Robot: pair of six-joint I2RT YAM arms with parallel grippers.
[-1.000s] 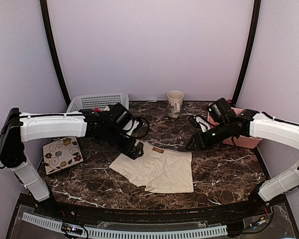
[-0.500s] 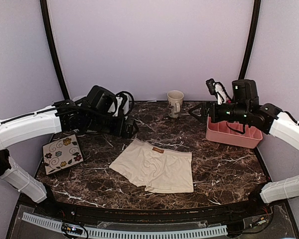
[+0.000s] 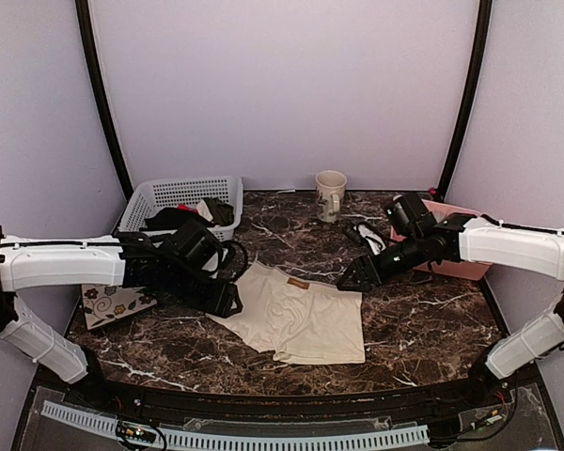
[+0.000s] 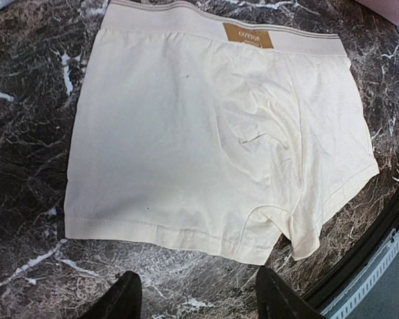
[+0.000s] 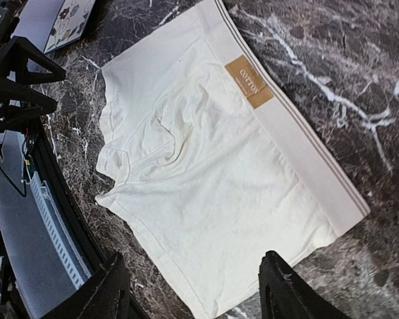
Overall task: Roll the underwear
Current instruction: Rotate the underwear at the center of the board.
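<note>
The underwear (image 3: 296, 315) is a cream-beige garment lying flat on the dark marble table, with a brown label on its waistband at the far edge. My left gripper (image 3: 227, 299) hovers low at its left edge. In the left wrist view the underwear (image 4: 213, 133) fills the frame, and the left gripper (image 4: 199, 302) is open over bare marble just short of a leg hem. My right gripper (image 3: 350, 279) sits at the garment's far right corner. In the right wrist view the right gripper (image 5: 196, 292) is open above a side edge of the underwear (image 5: 219, 166). Neither gripper holds anything.
A white basket (image 3: 183, 195) with dark garments stands at the back left. A mug (image 3: 331, 194) is at the back centre. A pink tray (image 3: 465, 268) lies behind the right arm. A floral tile (image 3: 113, 305) sits left, partly under the left arm.
Both arms have come down from the back of the table to the underwear, the left from beside the basket, the right from above the pink tray. The underwear has not moved.
</note>
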